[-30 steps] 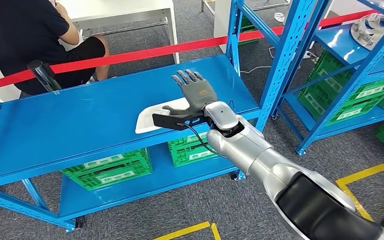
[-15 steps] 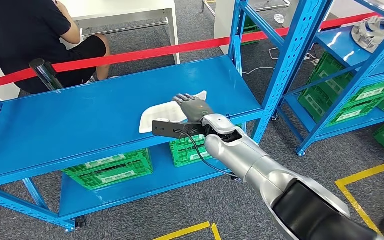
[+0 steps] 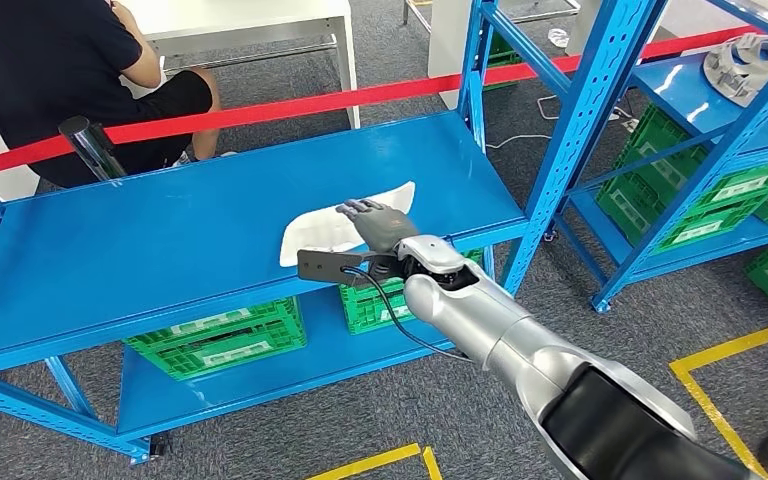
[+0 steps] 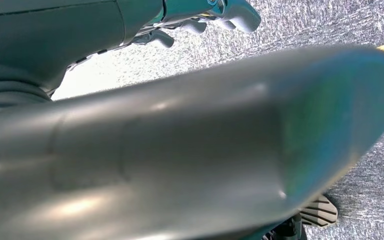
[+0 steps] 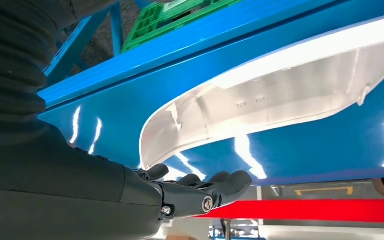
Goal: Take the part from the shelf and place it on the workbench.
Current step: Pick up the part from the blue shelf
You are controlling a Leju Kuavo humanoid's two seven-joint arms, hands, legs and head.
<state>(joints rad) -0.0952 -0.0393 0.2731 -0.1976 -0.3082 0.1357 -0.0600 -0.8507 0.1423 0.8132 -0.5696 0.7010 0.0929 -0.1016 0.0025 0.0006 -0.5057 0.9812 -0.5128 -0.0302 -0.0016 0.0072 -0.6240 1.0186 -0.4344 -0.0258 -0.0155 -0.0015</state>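
Observation:
The white curved plastic part (image 3: pixel 320 232) lies flat on the blue workbench top (image 3: pixel 160 240), near its front edge. My right hand (image 3: pixel 375 222) is stretched low over the part's right half, fingers extended and apart, gripping nothing. From the right wrist, the part (image 5: pixel 280 95) lies hollow side up on the blue surface just beyond the flat fingers (image 5: pixel 200 192). My left hand (image 4: pixel 200 22) hangs over the grey floor, blurred, so I cannot read how its fingers lie.
A person in black (image 3: pixel 50 70) sits behind the red tape (image 3: pixel 290 105) at the bench's far side. Green crates (image 3: pixel 220 338) sit on the lower shelf. A blue rack (image 3: pixel 700 150) on the right carries a metal disc (image 3: pixel 750 60).
My right hand has dropped from an upright, raised pose to lying flat and low over the part. The part stays on the bench top.

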